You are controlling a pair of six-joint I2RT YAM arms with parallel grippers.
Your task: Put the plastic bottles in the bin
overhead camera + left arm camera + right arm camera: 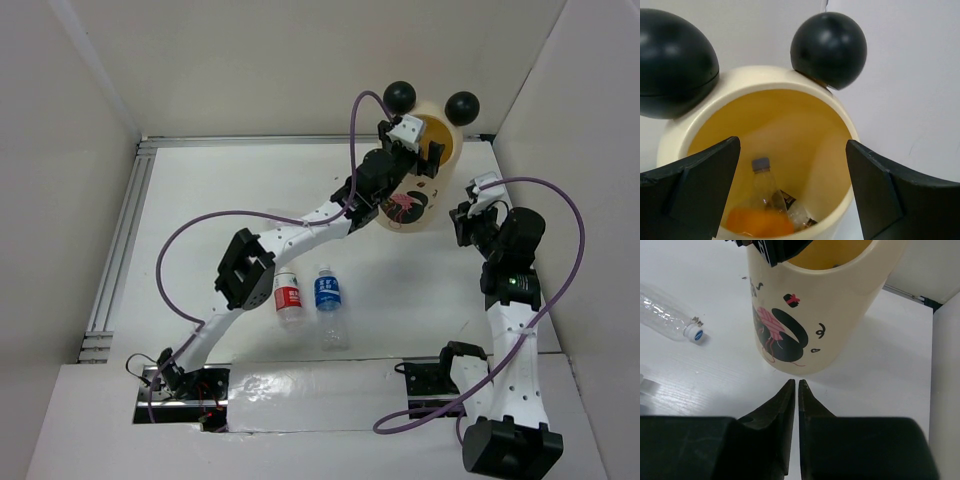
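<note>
My left gripper [792,150] hangs spread wide, empty, above the bin [785,75] at the bench's [200,200] far right corner, a clear bottle [765,190] lying inside. I should rise straight, clear of the black ears [829,49], then fetch the red-labelled bottle [288,297] mid-bench. My right gripper [794,385] is pinched together, empty.

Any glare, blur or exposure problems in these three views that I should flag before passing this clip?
Top external: bright, even light; the clear body of the blue-labelled bottle fades into the white table. Left wrist: left fingers near-black and soft-edged; soft highlights on the ball ears; bottles inside the bin slightly blurred. Right wrist: bin print and clear bottle sharp; right fingers underexposed, little detail.
</note>
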